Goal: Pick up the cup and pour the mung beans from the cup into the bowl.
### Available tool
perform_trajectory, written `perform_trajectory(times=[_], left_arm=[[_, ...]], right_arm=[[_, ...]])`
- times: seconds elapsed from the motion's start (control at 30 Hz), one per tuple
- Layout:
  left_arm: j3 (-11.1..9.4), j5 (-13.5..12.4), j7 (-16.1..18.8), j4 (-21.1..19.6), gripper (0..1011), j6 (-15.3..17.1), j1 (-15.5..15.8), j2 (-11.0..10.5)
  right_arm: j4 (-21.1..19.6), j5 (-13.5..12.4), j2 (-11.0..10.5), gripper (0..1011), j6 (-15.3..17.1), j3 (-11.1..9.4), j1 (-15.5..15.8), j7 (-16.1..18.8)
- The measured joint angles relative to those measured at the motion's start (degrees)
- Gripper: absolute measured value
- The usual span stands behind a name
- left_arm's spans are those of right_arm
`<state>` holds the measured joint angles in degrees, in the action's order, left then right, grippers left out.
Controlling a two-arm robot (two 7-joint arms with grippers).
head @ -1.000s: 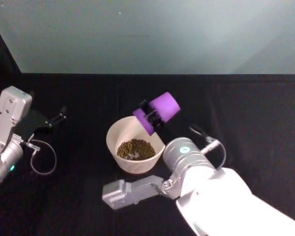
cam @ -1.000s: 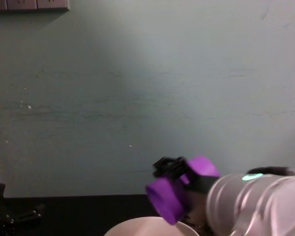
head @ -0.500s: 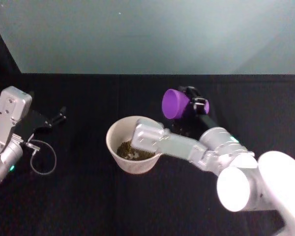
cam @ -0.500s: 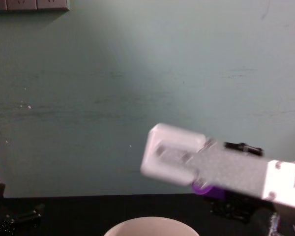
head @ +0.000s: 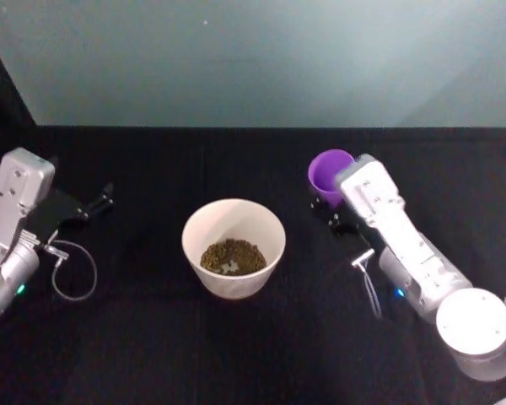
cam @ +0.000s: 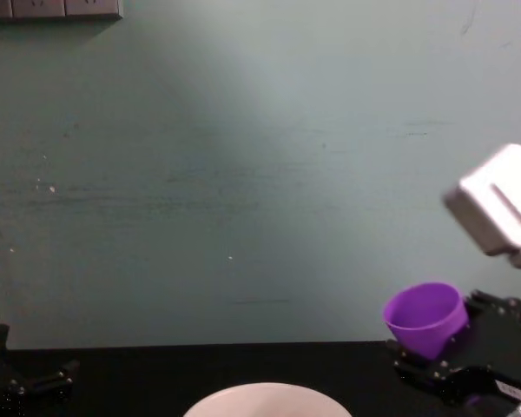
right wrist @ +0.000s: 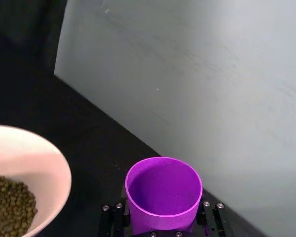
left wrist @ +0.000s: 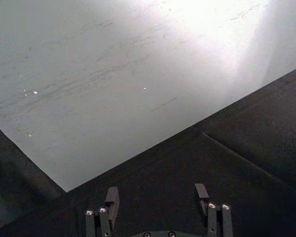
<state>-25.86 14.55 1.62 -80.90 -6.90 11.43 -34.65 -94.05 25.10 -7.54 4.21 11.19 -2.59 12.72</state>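
Right gripper [right wrist: 163, 222] pinches the upright purple cup [head: 329, 175], empty, right of the white bowl [head: 234, 246] holding mung beans [head: 233, 256]. Left gripper [left wrist: 155, 205] parked far left, fingers spread.

Right gripper [right wrist: 163, 222] clamped; left gripper [left wrist: 158, 207] agape

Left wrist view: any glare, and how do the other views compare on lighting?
Left wrist view: bright washout across the wall's upper right; the left gripper is dim but sharp. Head view: the black table swallows shadows, and the mung beans in the bowl read clearly. Right wrist view: the cup is evenly lit, no glare.
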Motion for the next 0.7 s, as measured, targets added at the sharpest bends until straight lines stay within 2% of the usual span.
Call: perform_trajectory(times=[0.03, 0.07, 0.13, 0.17, 0.2, 0.23, 0.3, 0.4, 0.7], left_arm=[[0.0, 0.0, 0.0, 0.0, 1000, 0.0, 0.0, 0.0], [0.0, 0.0, 0.0, 0.0, 1000, 0.0, 0.0, 0.0], [0.0, 0.0, 0.0, 0.0, 1000, 0.0, 0.0, 0.0], [0.0, 0.0, 0.0, 0.0, 1000, 0.0, 0.0, 0.0], [0.0, 0.0, 0.0, 0.0, 1000, 0.0, 0.0, 0.0], [0.0, 0.0, 0.0, 0.0, 1000, 0.0, 0.0, 0.0], [0.0, 0.0, 0.0, 0.0, 1000, 0.0, 0.0, 0.0], [0.0, 0.0, 0.0, 0.0, 1000, 0.0, 0.0, 0.0], [0.0, 0.0, 0.0, 0.0, 1000, 0.0, 0.0, 0.0]], right_arm=[[0.8, -1.3, 0.3, 726, -0.8, -0.5, 0.0, -0.1], [2.4, -3.9, 0.8, 726, -2.2, -1.5, 0.0, -0.2], [4.0, -6.4, 1.3, 726, -3.4, -2.3, -0.2, -0.1], [5.6, -8.8, 1.8, 726, -4.5, -3.2, -0.5, 0.1], [5.6, -8.8, 1.8, 726, -4.5, -3.2, -0.5, 0.1], [7.2, -11.2, 2.2, 726, -5.7, -3.9, -0.8, 0.6], [9.5, -14.2, 2.6, 726, -7.0, -4.7, -1.3, 1.4], [12.0, -17.2, 2.7, 726, -8.4, -5.1, -2.0, 2.7], [16.6, -22.2, 2.3, 726, -10.3, -4.5, -4.1, 6.2]])
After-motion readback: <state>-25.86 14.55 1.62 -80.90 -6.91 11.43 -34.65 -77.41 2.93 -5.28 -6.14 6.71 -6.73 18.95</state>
